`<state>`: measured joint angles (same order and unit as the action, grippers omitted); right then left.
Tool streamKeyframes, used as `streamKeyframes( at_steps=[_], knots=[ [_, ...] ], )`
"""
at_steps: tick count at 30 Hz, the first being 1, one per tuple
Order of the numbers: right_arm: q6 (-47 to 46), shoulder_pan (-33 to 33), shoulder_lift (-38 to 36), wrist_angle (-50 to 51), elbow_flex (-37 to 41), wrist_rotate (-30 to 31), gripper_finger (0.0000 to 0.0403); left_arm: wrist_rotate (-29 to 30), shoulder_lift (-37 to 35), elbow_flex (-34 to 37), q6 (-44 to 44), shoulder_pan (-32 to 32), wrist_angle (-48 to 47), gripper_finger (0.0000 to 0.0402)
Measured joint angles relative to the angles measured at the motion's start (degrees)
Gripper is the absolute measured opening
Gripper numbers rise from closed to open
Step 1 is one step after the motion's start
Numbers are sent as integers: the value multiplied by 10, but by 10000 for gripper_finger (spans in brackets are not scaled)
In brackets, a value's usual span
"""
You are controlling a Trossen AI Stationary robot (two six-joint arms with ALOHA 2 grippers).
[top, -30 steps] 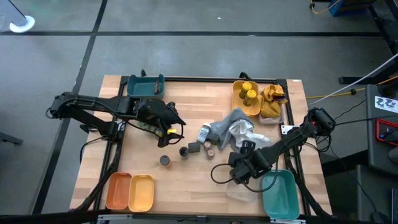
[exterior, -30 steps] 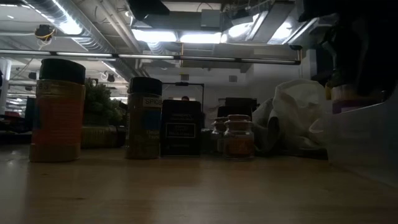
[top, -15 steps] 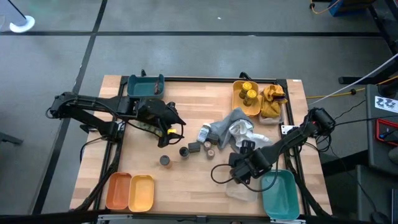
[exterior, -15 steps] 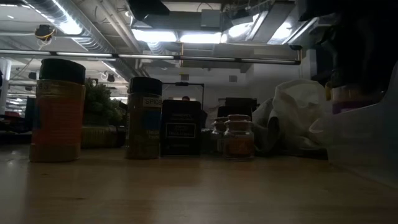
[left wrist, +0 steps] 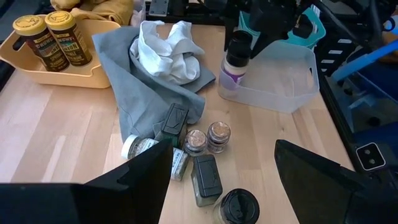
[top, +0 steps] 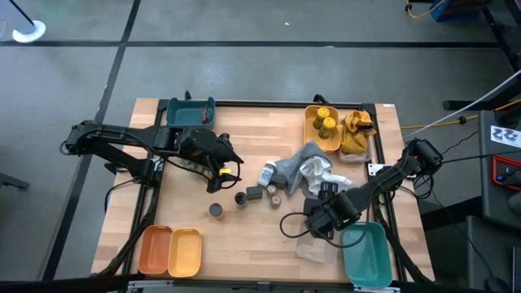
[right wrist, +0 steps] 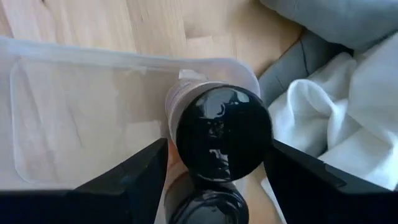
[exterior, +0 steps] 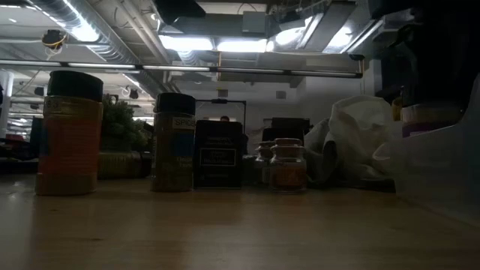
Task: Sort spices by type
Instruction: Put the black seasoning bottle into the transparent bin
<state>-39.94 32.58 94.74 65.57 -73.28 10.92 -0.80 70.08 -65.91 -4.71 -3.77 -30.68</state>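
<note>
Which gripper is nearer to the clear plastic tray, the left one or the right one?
The right. The right gripper is directly over the clear plastic tray, its fingers on either side of a black-lidded jar there. The left gripper is across the table, beyond the loose spice jars.

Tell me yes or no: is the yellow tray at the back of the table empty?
No: in the high view the yellow tray holds two yellow-lidded jars, which the left wrist view also shows standing side by side.
</note>
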Motion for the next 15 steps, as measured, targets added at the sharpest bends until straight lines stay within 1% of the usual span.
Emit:
streamKeyframes(
  at_steps=[9, 15],
  knots=[
    [2, 0, -9, 25, 0, 5, 257, 0, 0, 0, -9, 0, -1, 265],
    [4, 0, -47, 22, 0, 22, 257, 0, 9, 0, -27, 0, 8, 265]
  ],
)
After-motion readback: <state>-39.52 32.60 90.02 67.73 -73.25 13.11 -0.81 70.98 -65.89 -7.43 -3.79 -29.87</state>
